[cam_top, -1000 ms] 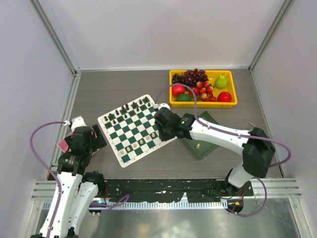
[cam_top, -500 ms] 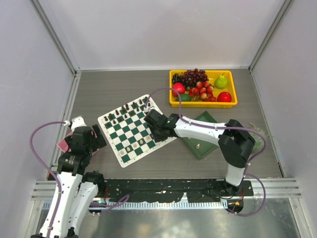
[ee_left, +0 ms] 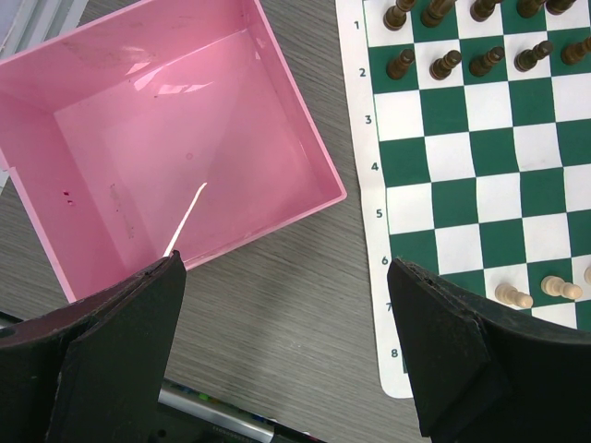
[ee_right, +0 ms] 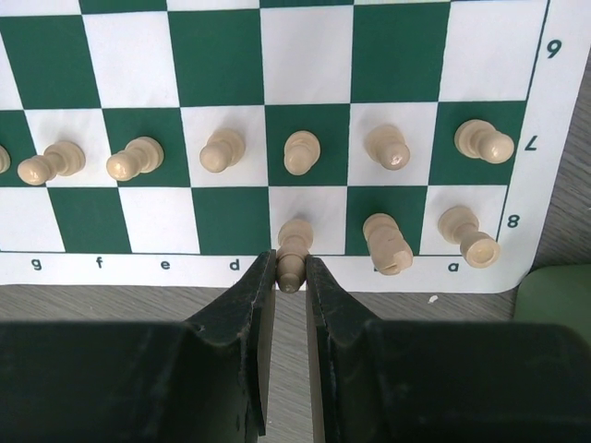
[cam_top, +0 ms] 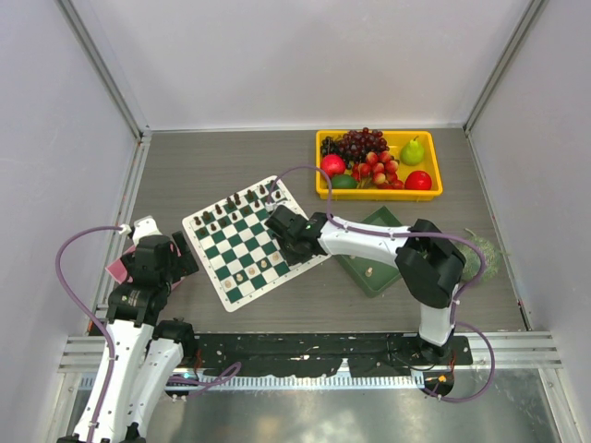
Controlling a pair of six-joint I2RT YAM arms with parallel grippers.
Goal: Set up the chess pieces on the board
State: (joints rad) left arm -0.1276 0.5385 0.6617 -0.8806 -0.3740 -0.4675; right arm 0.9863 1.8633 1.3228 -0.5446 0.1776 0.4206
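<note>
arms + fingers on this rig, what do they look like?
Left arm and right arm: white links, black joints, each with a looping purple cable. Left fingers and right fingers: matte black, blocky wedges.

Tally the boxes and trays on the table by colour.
Pink box: 1
Yellow tray: 1
Dark green tray: 1
Total: 3

Right gripper [cam_top: 278, 223] over the board [cam_top: 242, 247]
</note>
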